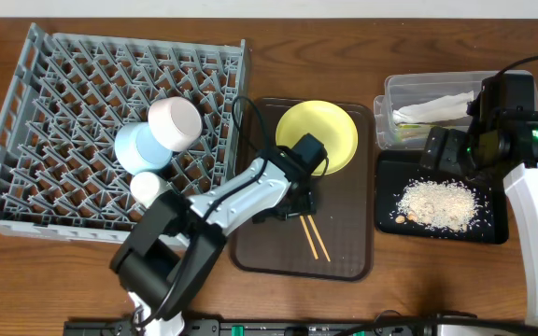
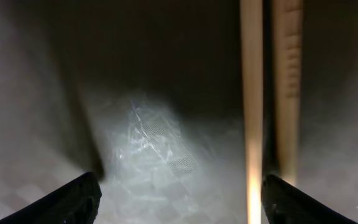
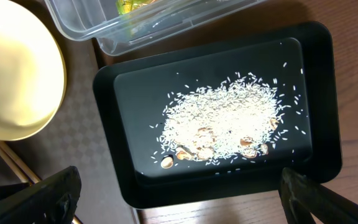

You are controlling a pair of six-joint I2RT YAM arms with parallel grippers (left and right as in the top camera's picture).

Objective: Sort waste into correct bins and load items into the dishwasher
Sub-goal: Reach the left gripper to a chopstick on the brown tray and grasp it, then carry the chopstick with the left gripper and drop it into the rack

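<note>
Jaws of the left gripper are spread wide, both dark fingertips at the bottom corners of the left wrist view. The wooden chopsticks lie close to the right-hand tip, side by side, only one of them between the fingertips. Their long axis runs straight up the frame, away from the camera. They rest on the textured brown serving tray. No contact with either finger is visible.

Right wrist view: jaws of the right gripper also stand apart, with nothing between them. It hangs above the near edge of the black tray. Rice crumbs sit spread in the tray's middle, with a few tan bits at the near side. The clear tub is just beyond the tray, and the green-yellow wrapper is inside it. The yellow plate is at the left edge.

Overhead: the chopsticks lie on the serving tray's near half, with the long axis diagonal. The upper ends are under the left gripper and the lower ends point toward the near right. The plate sits on the tray's far half. The white napkin is in the tub. The grey dish rack at the left holds the light blue bowl, the white bowl and the cream cup.
</note>
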